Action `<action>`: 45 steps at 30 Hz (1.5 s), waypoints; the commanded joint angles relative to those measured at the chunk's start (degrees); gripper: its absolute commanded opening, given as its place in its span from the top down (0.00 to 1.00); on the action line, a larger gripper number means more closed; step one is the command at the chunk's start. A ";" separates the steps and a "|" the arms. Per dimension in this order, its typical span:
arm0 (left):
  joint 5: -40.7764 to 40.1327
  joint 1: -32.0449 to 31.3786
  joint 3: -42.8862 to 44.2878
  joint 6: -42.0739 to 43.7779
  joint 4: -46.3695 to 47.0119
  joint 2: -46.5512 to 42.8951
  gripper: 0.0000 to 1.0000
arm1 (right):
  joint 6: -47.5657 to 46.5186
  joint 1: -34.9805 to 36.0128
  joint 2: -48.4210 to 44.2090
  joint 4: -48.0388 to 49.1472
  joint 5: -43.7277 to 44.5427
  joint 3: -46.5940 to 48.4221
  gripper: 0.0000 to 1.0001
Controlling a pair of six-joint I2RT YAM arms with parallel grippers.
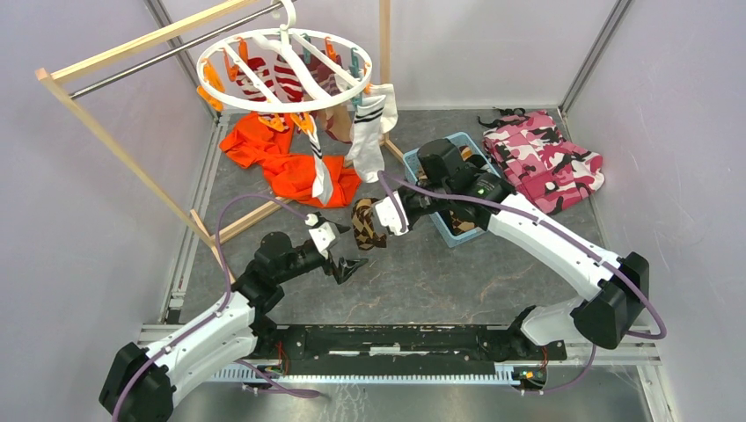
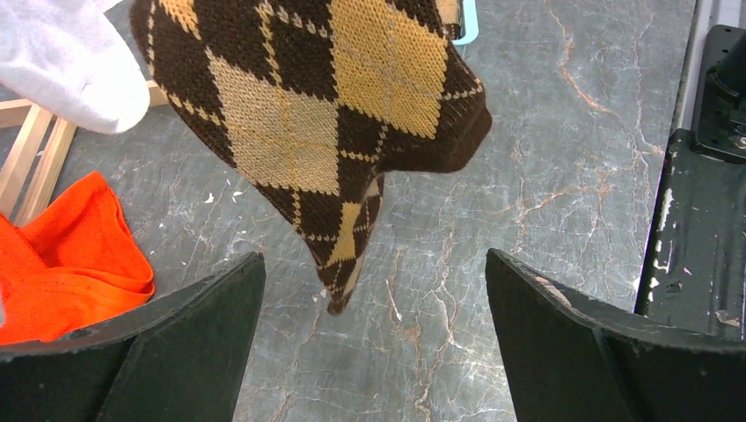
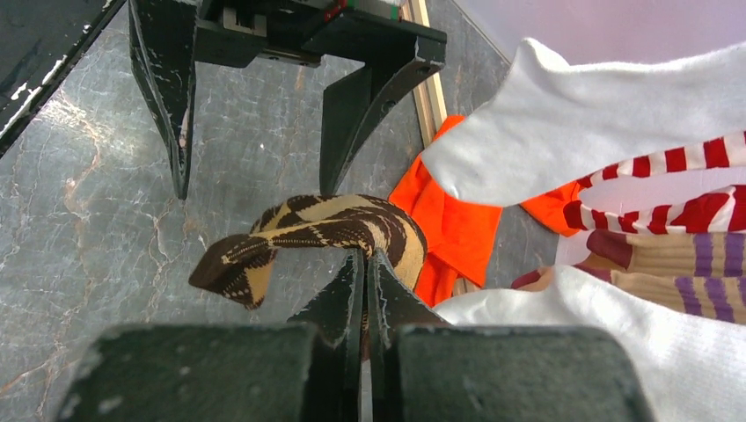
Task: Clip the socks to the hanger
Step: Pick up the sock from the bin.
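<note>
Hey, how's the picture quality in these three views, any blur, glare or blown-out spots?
Top external: evenly lit, sharp, only soft shadows. Left wrist: argyle sock crisp, white sock washed out. Right wrist: the close jaws are blurred, the argyle sock in focus.

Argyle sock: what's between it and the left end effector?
Nothing; only bare gray tabletop between the argyle sock and the open left end effector, per the left wrist view.

The sock [image 2: 325,114] is brown-and-tan argyle, the garment [image 1: 295,176] orange, the cloth [image 1: 545,163] pink camouflage.
</note>
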 commanded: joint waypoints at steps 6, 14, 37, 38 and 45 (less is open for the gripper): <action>1.60 0.64 -0.14 1.13 4.41 1.22 0.01 | 0.84 2.62 -0.05 3.58 2.24 2.46 1.00; 2.48 0.94 -0.22 -0.53 6.53 2.53 0.02 | 3.10 3.15 -0.82 5.34 3.85 2.06 0.99; -4.04 1.80 -0.31 -7.66 7.95 -3.62 0.04 | 18.48 0.90 -11.33 11.19 1.72 -3.04 1.00; -2.71 1.80 0.11 -7.83 8.81 -2.54 0.07 | 18.60 0.90 -11.65 11.51 1.71 -3.36 1.00; 7.16 1.76 2.75 -10.05 10.80 4.28 0.32 | 18.35 0.84 -13.08 13.93 0.96 -4.50 1.00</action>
